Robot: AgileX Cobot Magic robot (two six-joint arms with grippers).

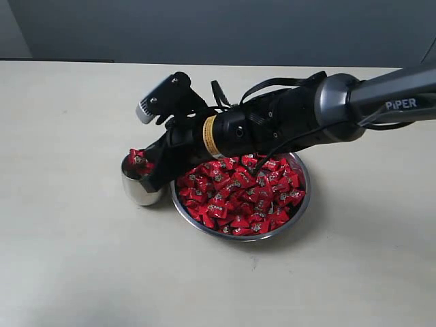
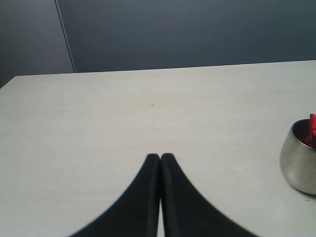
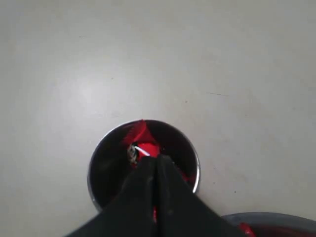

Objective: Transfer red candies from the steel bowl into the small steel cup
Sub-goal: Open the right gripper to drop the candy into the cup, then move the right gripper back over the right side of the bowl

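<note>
The steel bowl (image 1: 304, 194) holds a heap of red candies (image 1: 238, 194). Just left of it, touching or nearly so, stands the small steel cup (image 1: 138, 189). My right gripper (image 1: 146, 174) reaches across the bowl, its tips dipped in the cup's mouth. It is shut on a red candy (image 3: 146, 148) that pokes out past the fingertips over the cup (image 3: 96, 170). That candy (image 1: 136, 157) shows above the rim. My left gripper (image 2: 160, 157) is shut with nothing in it over bare table, with the cup (image 2: 298, 165) off to one side.
The pale table (image 1: 82, 266) stretches around the bowl and cup, with a dark wall behind its far edge. The right arm's black wrist and camera mount (image 1: 163, 99) hang above the bowl's left half. A bit of the bowl's rim (image 3: 276, 217) shows in the right wrist view.
</note>
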